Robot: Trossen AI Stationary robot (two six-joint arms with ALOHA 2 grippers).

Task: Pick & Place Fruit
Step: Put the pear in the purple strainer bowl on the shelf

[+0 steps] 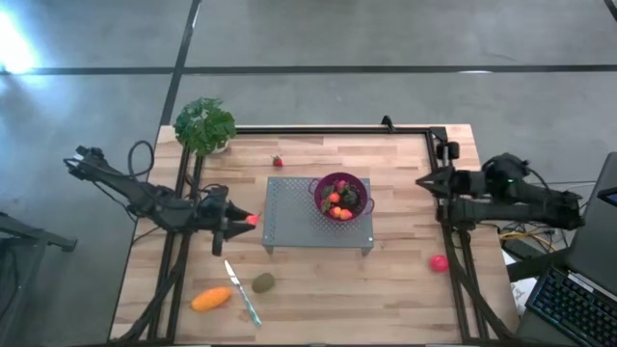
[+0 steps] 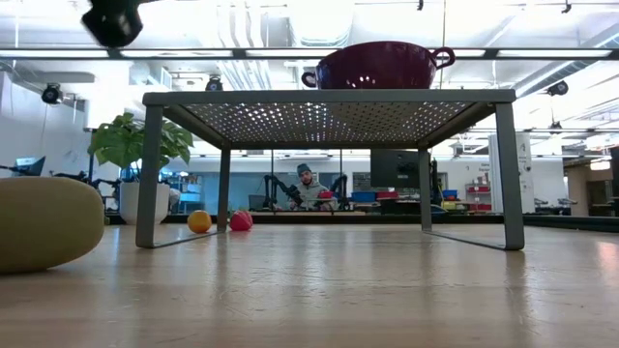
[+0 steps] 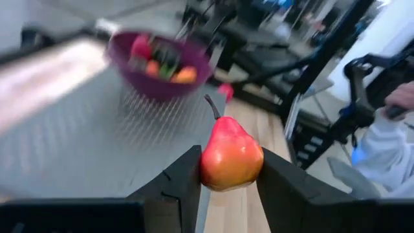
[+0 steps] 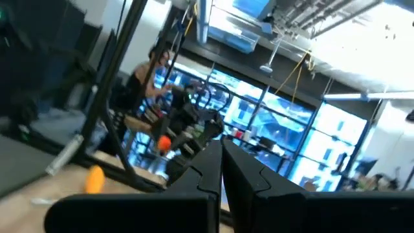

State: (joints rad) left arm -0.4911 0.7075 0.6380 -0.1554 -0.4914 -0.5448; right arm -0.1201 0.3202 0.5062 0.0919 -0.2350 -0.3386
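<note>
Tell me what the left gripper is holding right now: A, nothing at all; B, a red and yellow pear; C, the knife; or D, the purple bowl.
B: in the left wrist view the left gripper has its fingers pressed against both sides of a red and yellow pear, with the purple bowl farther off on the metal rack.
</note>
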